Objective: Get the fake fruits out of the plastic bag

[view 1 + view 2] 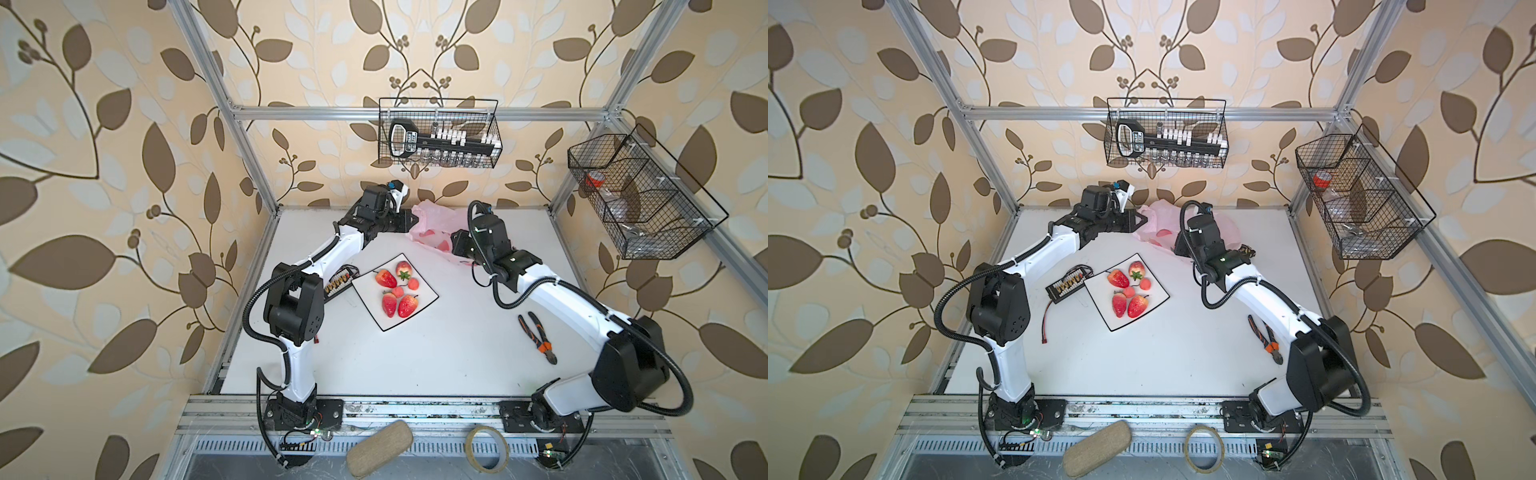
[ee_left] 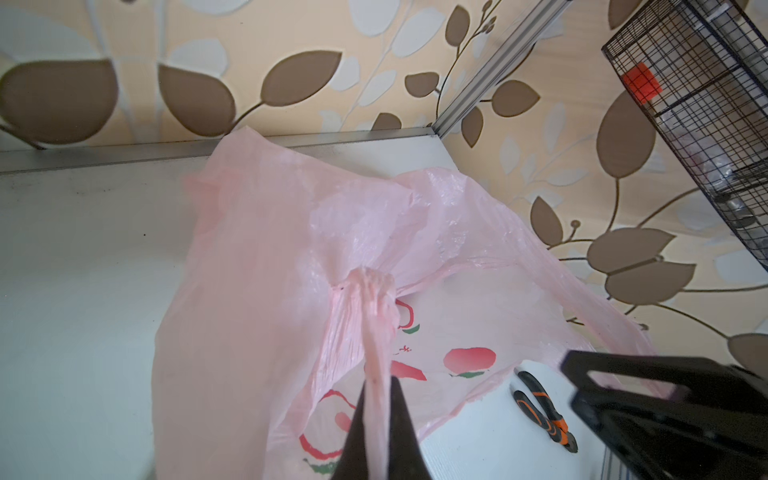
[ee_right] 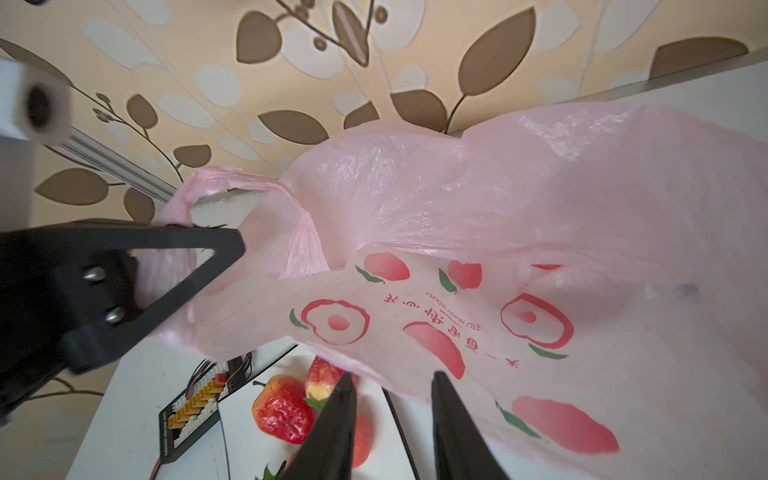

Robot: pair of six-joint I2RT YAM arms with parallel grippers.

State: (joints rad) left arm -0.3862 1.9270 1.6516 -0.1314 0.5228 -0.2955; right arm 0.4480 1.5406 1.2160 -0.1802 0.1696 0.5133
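Fingers (image 2: 356, 432) of the left gripper (image 2: 377, 388) are clamped tight on the twisted handle loop (image 2: 370, 307) of the pink plastic bag (image 2: 257, 257), holding that side up. Right gripper (image 3: 390, 376): fingers (image 3: 336, 424) apart, tips right at the bag's printed lower wall. Can't tell whether film sits between them.

Step, my read: most of the fruit is out. Four strawberries (image 1: 385, 278) and two cherries (image 1: 413, 284) sit on the white square plate (image 1: 426, 296), near the right fingers on the side away from the back wall. Red patches seen through the film are probably print, but a last strawberry inside can't be ruled out. So this looks like opening or tipping the bag for the remainder.

Next move needs the right fingers to pinch one layer of film, opposite the left hold, then spread the mouth rather than drag the whole bag.

Room: the back rail (image 2: 291, 143) is near, beyond the left fingers, so little room that way. Open table lies from both grippers toward the arm bases. Connector board (image 1: 1065, 286) is just beside the plate; side cutters (image 1: 538, 336) are well apart from the right fingers.
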